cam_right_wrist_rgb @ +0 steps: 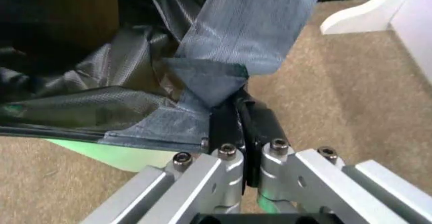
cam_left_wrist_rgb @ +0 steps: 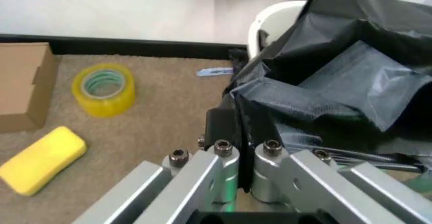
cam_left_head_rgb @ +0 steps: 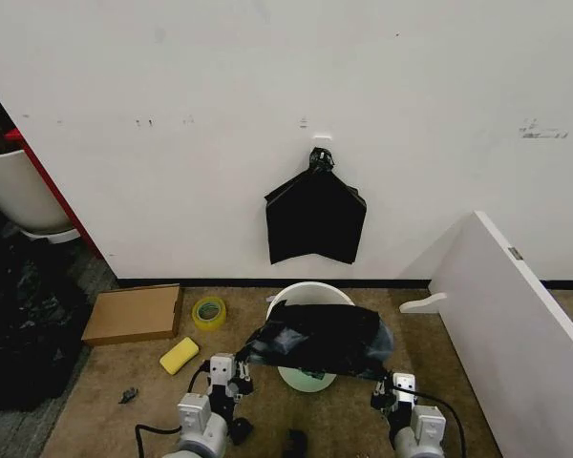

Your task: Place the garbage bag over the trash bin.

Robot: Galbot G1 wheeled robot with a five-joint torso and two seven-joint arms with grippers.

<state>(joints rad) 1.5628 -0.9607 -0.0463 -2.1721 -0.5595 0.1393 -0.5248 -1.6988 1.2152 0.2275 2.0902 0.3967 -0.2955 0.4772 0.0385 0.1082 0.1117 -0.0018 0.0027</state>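
Both grippers (cam_left_head_rgb: 241, 374) (cam_left_head_rgb: 380, 391) pinch garbage bag (cam_left_head_rgb: 315, 339) over bin (cam_left_head_rgb: 306, 294).

Bright, even light (soft shadows).

Garbage bag (cam_left_head_rgb: 315, 339): glossy black, crinkly, stretched wide between my two grippers, draped across the near part of the trash bin (cam_left_head_rgb: 310, 294). Bin: round, cream-white, on carpet by the far wall, far rim exposed, greenish-white patch showing below bag.
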